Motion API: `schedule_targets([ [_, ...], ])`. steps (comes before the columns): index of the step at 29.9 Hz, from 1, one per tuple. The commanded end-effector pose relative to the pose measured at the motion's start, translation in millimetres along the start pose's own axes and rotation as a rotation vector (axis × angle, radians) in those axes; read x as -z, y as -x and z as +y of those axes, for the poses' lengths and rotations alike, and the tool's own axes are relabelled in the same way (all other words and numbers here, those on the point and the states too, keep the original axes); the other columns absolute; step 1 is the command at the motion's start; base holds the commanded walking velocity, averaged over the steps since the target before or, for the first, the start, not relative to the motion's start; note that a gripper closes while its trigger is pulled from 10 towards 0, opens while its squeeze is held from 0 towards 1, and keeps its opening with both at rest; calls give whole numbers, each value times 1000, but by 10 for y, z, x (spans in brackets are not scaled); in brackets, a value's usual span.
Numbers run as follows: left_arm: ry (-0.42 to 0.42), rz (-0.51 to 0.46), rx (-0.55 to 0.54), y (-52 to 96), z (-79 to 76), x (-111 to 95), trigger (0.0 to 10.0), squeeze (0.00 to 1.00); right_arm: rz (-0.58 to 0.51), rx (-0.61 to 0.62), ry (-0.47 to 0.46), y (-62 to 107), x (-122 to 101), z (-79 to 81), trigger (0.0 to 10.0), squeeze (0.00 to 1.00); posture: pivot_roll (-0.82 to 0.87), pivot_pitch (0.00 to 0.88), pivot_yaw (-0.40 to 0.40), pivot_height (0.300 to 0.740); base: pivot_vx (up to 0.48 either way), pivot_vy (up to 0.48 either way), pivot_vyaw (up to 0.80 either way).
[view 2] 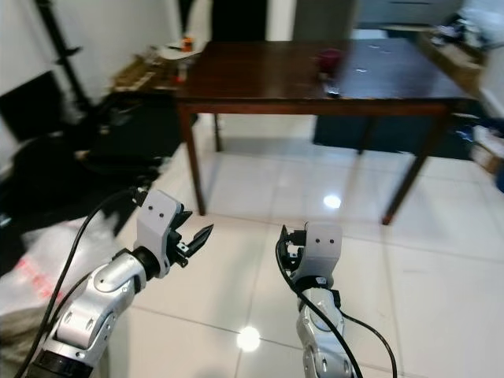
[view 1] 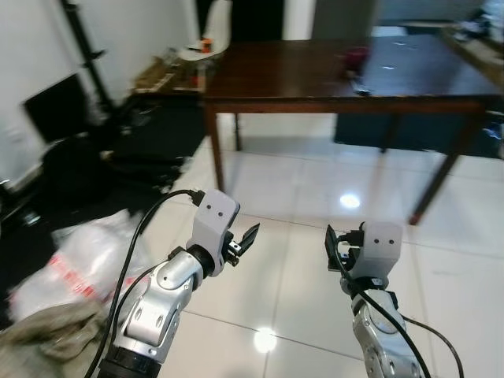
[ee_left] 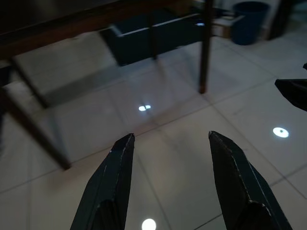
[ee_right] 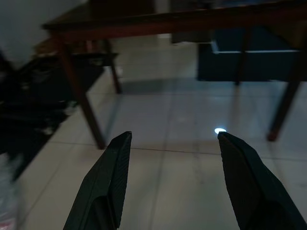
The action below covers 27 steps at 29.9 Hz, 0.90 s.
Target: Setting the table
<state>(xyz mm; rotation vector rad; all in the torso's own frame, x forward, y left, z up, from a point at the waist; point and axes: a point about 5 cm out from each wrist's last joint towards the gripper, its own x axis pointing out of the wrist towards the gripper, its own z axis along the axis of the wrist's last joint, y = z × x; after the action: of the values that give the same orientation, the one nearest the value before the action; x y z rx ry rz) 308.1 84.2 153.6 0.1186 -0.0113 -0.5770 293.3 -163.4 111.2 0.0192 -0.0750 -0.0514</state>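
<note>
A dark wooden table (view 1: 315, 79) stands ahead across the tiled floor. On its top sits a small red object (view 1: 356, 57), blurred, with a small dark item (view 1: 362, 90) near the front edge. My left gripper (view 1: 246, 240) is raised over the floor, well short of the table, open and empty. In the left wrist view its fingers (ee_left: 120, 163) point toward the table legs. My right gripper (view 1: 332, 248) hovers beside it at the same height, also open with nothing held. Its fingers (ee_right: 240, 163) frame the floor in front of the table.
Black bags and gear (view 1: 118, 142) crowd the floor at the left, with a white plastic bag (view 1: 79, 252) nearer me. A dark blue mat lies under the table. A low cluttered shelf (view 1: 169, 75) stands by the table's left end. A blue bin (ee_left: 249, 19) stands further off.
</note>
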Motion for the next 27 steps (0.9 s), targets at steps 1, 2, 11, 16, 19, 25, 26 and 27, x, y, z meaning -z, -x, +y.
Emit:
schedule_targets([
  [1, -4, 9, -7, 9, 27, 25, 10000, 0, 18, -1, -3, 23, 43, 18, 10000, 0, -49, 20, 141, 740, 0, 0, -781],
  [2, -4, 9, -8, 9, 28, 25, 10000, 0, 18, -1, -3, 23, 43, 18, 10000, 0, -49, 20, 141, 740, 0, 0, -781],
  [11, -11, -14, -25, -3, 59, 4, 10000, 0, 19, 1, -2, 24, 45, 14, 10000, 0, -53, 22, 141, 740, 218, 0, -781],
  [16, -11, -19, -22, -7, 52, -5, 10000, 0, 19, 1, 0, 23, 45, 7, 10000, 0, -54, 21, 140, 740, 442, 0, -781],
  [19, -11, -23, -21, -9, 43, -7, 10000, 0, 17, 0, 2, 22, 40, 3, 10000, 0, -55, 20, 138, 740, 441, 0, -781],
  [25, -10, -26, -19, -11, 37, -5, 10000, 0, 16, -2, 3, 22, 35, 3, 10000, 0, -56, 19, 137, 740, 441, 0, -781],
  [26, -10, -27, -19, -11, 35, -4, 10000, 0, 16, -2, 4, 22, 36, 2, 10000, 0, -58, 19, 136, 740, 435, 0, -781],
  [27, -10, -27, -18, -12, 32, -3, 10000, 0, 16, -3, 4, 22, 35, 2, 10000, 0, -59, 19, 136, 740, 435, 0, -781],
])
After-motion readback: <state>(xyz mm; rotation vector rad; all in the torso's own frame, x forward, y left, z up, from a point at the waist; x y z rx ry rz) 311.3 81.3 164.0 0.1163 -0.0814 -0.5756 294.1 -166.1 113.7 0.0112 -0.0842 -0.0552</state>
